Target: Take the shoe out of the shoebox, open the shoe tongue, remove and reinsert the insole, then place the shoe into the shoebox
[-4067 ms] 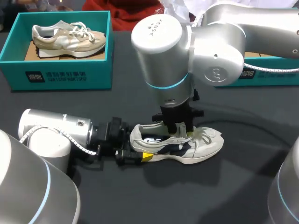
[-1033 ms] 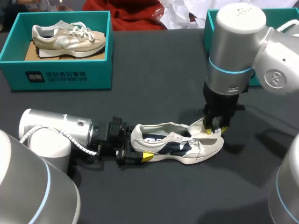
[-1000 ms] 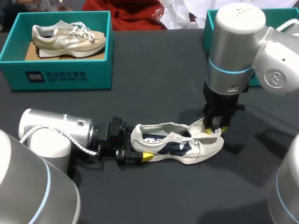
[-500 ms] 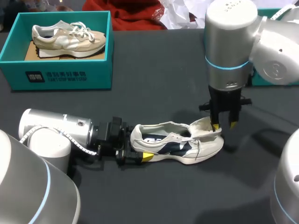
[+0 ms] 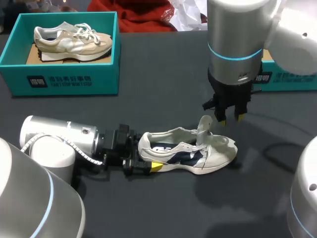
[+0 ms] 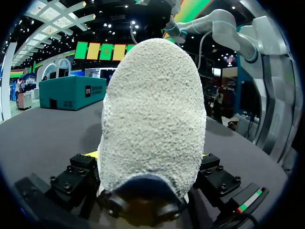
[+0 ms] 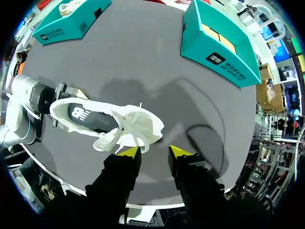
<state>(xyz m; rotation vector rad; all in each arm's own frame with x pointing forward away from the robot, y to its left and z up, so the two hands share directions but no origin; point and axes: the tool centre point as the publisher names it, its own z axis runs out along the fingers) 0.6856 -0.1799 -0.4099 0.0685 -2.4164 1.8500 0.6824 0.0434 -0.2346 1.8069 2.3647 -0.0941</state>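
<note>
Right gripper (image 5: 231, 118) has released the tongue (image 5: 203, 126) and risen, fingers apart, empty. White sneaker (image 5: 188, 156) lies on the black table (image 5: 163, 99), heel clamped in left gripper (image 5: 144, 157). Tongue now stands open; insole removal likely next.

The dark table (image 5: 163, 89) bears a white shoe (image 5: 188, 156), a left shoebox (image 5: 64, 79) and a right shoebox (image 5: 292, 79).

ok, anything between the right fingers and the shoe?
Nothing. The right fingers hang open above the shoe, apart from its raised tongue; head and right wrist views show only bare table between.
</note>
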